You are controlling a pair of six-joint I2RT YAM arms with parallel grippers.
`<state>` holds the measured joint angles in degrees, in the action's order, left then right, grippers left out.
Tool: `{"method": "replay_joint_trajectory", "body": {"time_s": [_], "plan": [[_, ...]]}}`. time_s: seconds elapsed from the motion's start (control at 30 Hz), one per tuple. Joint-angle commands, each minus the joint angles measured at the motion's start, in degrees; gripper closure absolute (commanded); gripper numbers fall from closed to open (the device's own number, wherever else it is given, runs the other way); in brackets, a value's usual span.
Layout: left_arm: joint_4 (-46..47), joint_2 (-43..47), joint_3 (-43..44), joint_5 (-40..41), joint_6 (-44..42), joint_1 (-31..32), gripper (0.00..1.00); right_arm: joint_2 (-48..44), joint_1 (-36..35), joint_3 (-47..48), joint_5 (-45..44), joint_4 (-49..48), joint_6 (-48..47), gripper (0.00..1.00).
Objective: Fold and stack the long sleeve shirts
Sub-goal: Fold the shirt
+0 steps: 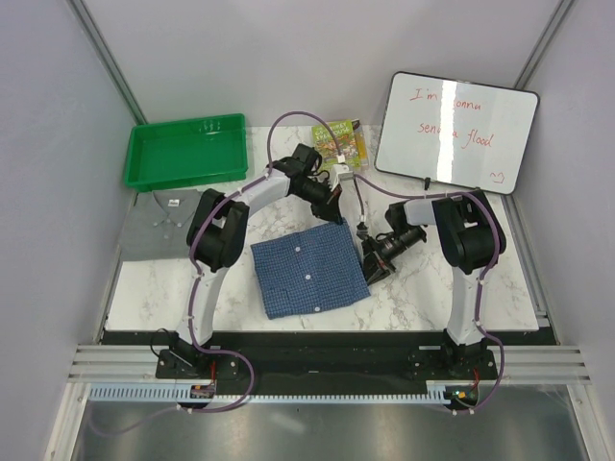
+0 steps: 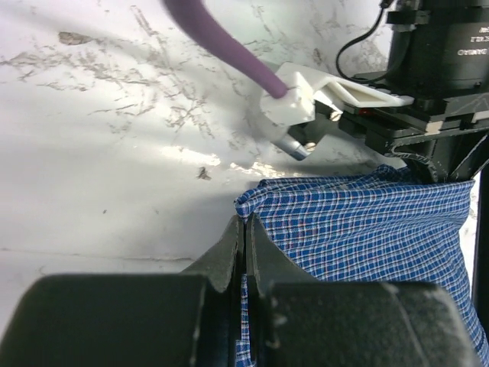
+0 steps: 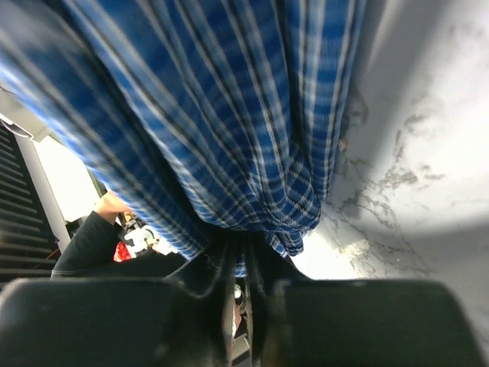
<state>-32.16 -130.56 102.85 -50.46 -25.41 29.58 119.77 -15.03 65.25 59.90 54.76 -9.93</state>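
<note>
Blue fine-checked collared cloth shirt (image 1: 309,271) lies as a near-square folded packet on the white marble table (image 1: 413,298), spreading from both grippers toward the near left. Its button row, taken as the long axis, runs far-to-near with a slight tilt; collar end can't be told. Left gripper (image 2: 244,222) is clamped on the packet's far-right corner and the right gripper (image 3: 241,252) is pinched on cloth at its right edge. Judged: this fold is nearly finished; next calls for a clean release, then the plain grey cloth shirt (image 1: 149,230), well off to the left gripper's left.
</note>
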Motion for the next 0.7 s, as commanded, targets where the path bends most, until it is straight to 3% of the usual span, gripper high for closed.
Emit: {"method": "replay_joint_trajectory", "body": {"time_s": [0.0, 0.23, 0.27, 0.3, 0.5, 0.67], "plan": [[4.4, 2.7, -0.1, 1.1, 1.7, -0.5, 0.98, 0.1, -0.7, -0.5, -0.9, 0.9, -1.4, 0.97], [4.4, 2.2, 0.1, 1.7, 1.5, -0.5, 0.94, -0.1, -0.6, 0.9, -0.7, 1.7, -2.5, 1.00], [4.1, 2.2, 0.1, 2.0, 1.2, -0.5, 0.89, -0.5, -0.4, 1.9, -1.6, 3.8, -4.2, 0.97], [3.9, 2.2, 0.2, 2.2, 1.2, -0.5, 0.78, -0.8, -0.4, 3.0, -4.2, 5.1, -5.3, 0.83], [-1.6, 3.6, 3.1, 3.5, 5.5, -3.5, 0.52, -2.4, 2.9, 11.9, -13.7, 13.1, -11.5, 0.58], [-10.5, 11.7, -2.3, 5.2, 4.8, -9.4, 0.36, -5.3, 6.2, 18.1, -19.1, 15.7, -15.6, 0.52]]}}
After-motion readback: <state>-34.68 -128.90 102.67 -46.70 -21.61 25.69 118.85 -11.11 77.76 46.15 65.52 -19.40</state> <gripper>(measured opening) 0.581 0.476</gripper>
